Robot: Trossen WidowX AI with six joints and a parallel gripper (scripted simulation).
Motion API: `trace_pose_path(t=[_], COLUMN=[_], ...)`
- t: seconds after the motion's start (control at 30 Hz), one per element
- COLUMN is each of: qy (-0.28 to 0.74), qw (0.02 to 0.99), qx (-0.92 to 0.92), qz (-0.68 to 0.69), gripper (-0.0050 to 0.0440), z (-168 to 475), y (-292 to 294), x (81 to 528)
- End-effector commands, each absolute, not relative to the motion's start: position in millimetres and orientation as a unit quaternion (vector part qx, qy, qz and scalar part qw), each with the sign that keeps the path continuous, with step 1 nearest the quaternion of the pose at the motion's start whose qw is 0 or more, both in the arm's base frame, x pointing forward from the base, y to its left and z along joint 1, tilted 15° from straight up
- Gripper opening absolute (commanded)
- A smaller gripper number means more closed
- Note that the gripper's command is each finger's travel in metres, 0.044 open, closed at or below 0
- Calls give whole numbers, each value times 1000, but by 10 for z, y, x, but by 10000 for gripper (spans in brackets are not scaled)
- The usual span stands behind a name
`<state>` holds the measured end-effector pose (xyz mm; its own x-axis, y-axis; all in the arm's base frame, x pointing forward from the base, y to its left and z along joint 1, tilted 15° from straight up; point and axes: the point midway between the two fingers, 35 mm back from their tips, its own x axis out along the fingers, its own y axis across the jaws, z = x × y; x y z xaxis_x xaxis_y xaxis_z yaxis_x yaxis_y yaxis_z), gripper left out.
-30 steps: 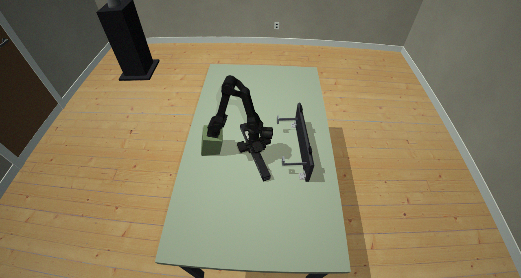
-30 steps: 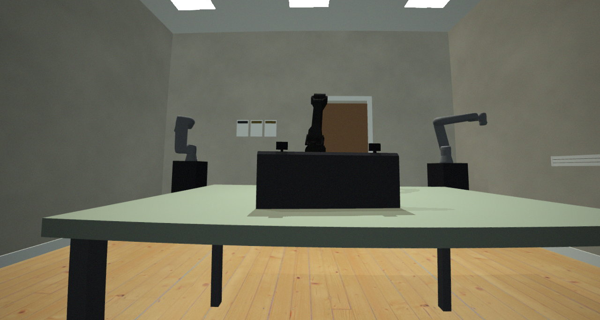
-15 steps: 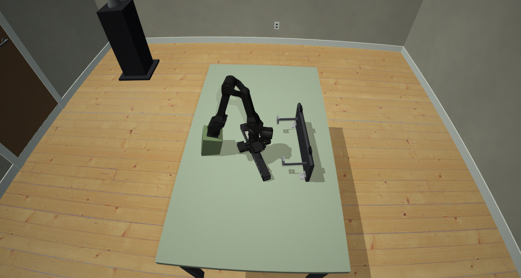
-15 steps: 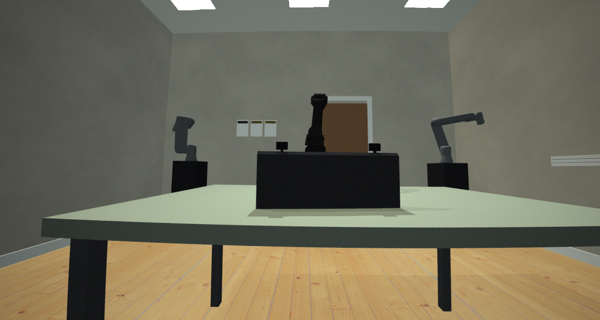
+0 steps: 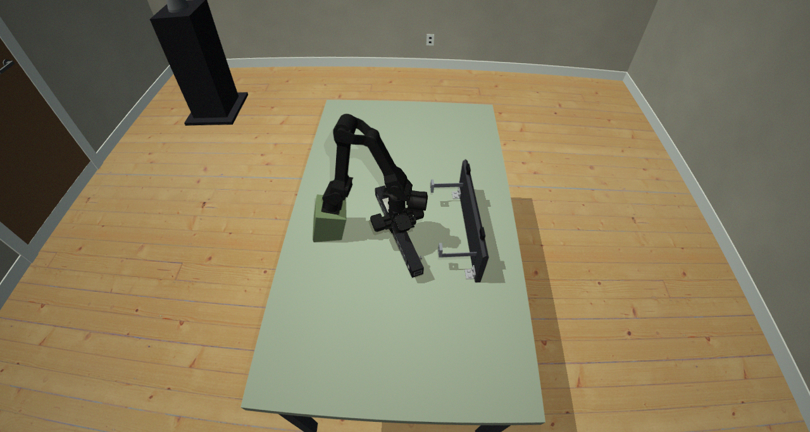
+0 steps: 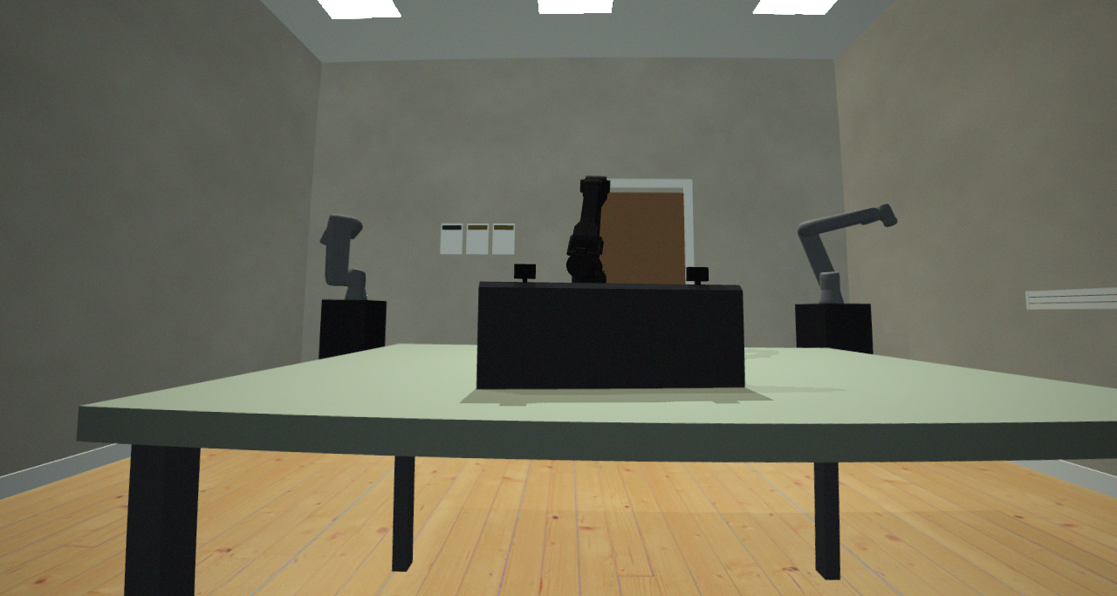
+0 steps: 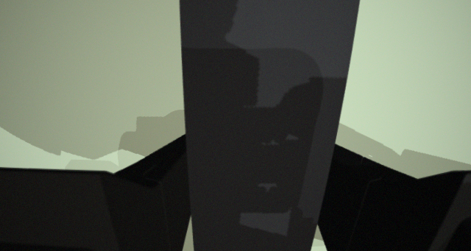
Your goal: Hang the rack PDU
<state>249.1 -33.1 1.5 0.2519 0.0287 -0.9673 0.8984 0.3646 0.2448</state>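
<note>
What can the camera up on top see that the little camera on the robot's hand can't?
Only the top view shows the whole arm on its green block, the dark upright panel with two keyhole plates on the table, the wooden floor and a black pedestal. Only the wrist view shows, up close, both dark fingers pressed against the sides of the rack PDU. Both show the gripper shut on the long dark PDU, which is held just off the pale green table, not yet hung.
</note>
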Motion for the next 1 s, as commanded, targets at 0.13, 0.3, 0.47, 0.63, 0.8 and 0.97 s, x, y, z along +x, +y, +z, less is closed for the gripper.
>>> trace_pose_path(t=[0.13,0.3,0.47,0.63,0.8,0.97], qy=[501,501,501,501,495,471], qw=[658,658,658,658,639,610], qx=[457,457,458,457,475,513], qz=[-328,-329,-327,-328,-348,-378], gripper=[-5,-42,-50,-50,-50,-50], z=[563,859,1062,1068,986,879], y=[-365,-362,-346,-349,-326,-268], x=[2450,2313,2188,2183,2344,2647])
